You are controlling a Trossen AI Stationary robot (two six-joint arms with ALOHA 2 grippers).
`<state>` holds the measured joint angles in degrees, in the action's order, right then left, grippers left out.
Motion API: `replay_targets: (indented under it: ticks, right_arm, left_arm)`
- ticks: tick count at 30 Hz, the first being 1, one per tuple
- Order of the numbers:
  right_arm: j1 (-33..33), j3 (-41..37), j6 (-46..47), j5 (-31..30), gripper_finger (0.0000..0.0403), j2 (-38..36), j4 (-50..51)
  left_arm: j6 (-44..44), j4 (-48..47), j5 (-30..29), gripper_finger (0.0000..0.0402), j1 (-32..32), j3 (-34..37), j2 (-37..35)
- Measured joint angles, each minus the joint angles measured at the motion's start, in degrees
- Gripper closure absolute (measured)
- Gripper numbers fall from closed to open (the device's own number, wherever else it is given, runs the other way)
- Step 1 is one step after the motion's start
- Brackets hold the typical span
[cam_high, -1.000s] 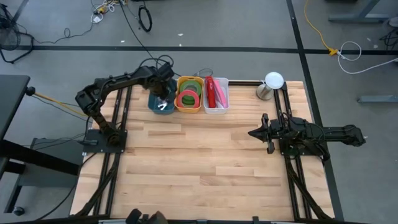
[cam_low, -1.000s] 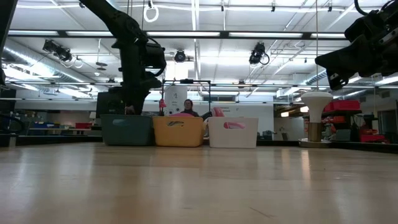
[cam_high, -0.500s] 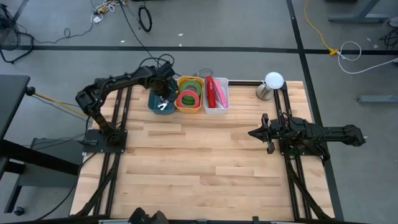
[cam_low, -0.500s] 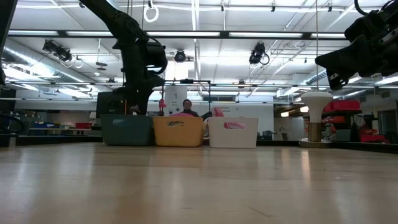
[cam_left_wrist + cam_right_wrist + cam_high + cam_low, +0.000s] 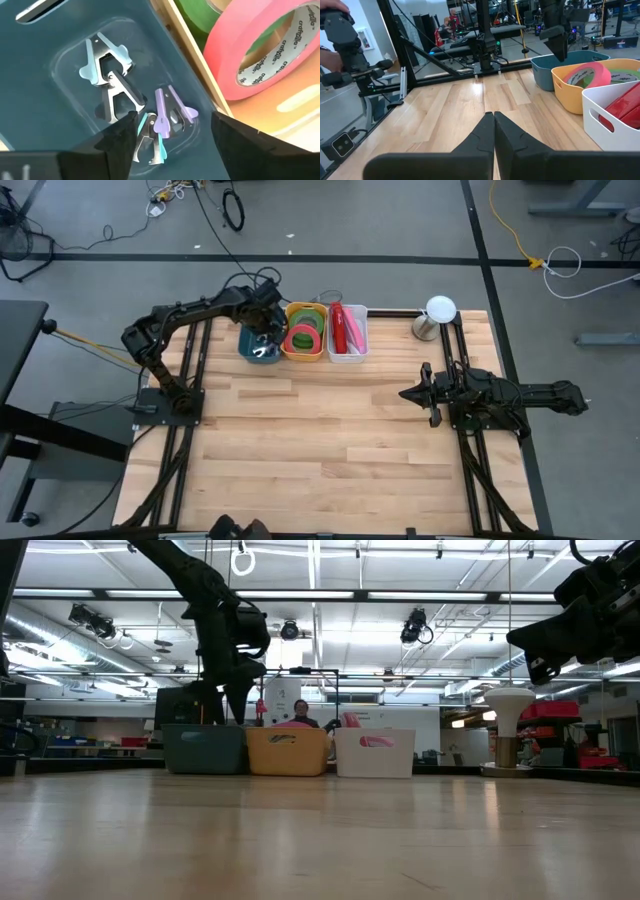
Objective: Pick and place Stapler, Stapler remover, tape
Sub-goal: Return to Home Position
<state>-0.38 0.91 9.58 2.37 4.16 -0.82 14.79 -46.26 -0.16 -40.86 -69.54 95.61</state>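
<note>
Several staple removers lie on the floor of the dark teal bin [image 5: 252,343]: a light blue one [image 5: 102,55], a black one [image 5: 122,97], a purple one [image 5: 170,112] and a teal-and-silver one [image 5: 149,142]. My left gripper [image 5: 172,125] [image 5: 263,340] hangs open just above them, pointing steeply down, holding nothing. The yellow bin [image 5: 304,355] beside it holds the green tape [image 5: 312,320] and a pink roll [image 5: 265,45]. Red staplers [image 5: 345,328] lie in the white bin [image 5: 360,350]. My right gripper [image 5: 405,393] [image 5: 493,120] waits shut at the table's right side.
The three bins stand in a row at the table's far edge. A white round-topped stand [image 5: 438,310] is at the far right corner. A person [image 5: 302,710] sits beyond the bins. The wooden table [image 5: 320,440] lies bare in the middle and near parts.
My left gripper has opened over the teal bin, its fingers now spread apart where they were close together before. It has stayed in place above the staple removers.
</note>
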Motion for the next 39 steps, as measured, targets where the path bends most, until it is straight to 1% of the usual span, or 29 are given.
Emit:
replay_targets:
  ticks: [4,10,12,18,22,28,33,39]
  right_arm:
    - [0.00,0.00,0.00,0.00,0.0396,-0.02,0.00]
    - [0.02,0.00,0.00,0.00,0.0396,-0.01,0.00]
    - [0.01,0.00,0.00,0.02,0.0396,-0.02,0.00]
    - [0.01,0.01,0.00,0.01,0.0396,-0.02,0.00]
    - [0.00,0.00,0.00,0.02,0.0396,-0.02,0.00]
    - [0.00,0.00,0.00,0.02,0.0396,-0.01,0.00]
    - [0.02,0.00,0.02,0.00,0.0396,-0.02,0.00]
    - [0.00,0.02,0.01,0.02,0.0396,-0.01,0.00]
  left_arm:
    - [0.02,-0.16,0.06,0.0139,0.35,0.00,-0.02]
    - [0.63,-2.73,0.46,0.0153,1.89,-0.04,-2.30]
    - [1.11,-3.73,1.64,0.0158,2.72,-0.04,-3.36]
    - [0.78,-4.48,8.02,0.0178,7.34,-0.04,-6.26]
    - [0.27,-4.46,9.68,0.0197,11.83,-0.07,-7.49]
    - [-4.06,-4.34,11.21,0.0232,18.33,-0.07,-7.91]
    - [-9.69,-3.88,11.06,0.0266,22.62,-0.07,-7.91]
    - [-15.91,-3.04,9.04,0.0306,27.37,-0.07,-7.91]
